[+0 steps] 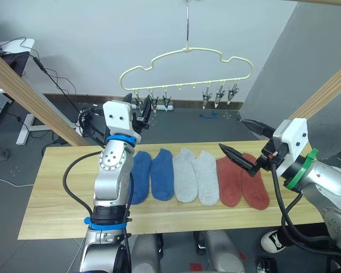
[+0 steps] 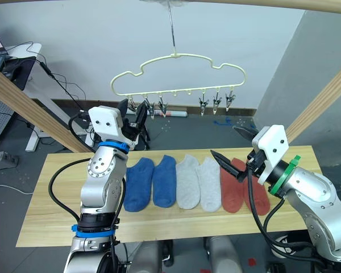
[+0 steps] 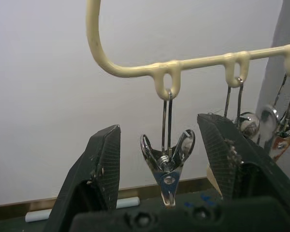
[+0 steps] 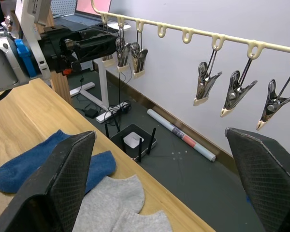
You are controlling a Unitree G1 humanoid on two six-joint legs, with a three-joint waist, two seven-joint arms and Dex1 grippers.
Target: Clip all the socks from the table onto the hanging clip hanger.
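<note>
All six socks (image 1: pixel 200 177) lie in a row on the surface (image 1: pixel 57 193) — none clipped yet. The left claw (image 3: pixel 163 162) sits spread wide around a clip (image 3: pixel 166 166) at the hanger's (image 1: pixel 187 54) 8 o'clock. The right claw (image 1: pixel 247 142) hangs spread above the red socks (image 1: pixel 242 181). Next: squeeze the clip, bring a sock.

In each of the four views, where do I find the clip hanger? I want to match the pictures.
Left eye view: the clip hanger hangs at top centre.
Right eye view: top centre, slightly further left.
Left wrist view: its bar, with one clip seen between the open fingers.
Right wrist view: its bar runs before the wall, with clips hanging from it.
Shared landmark: the left gripper at the hanger's left-end clips.
</note>
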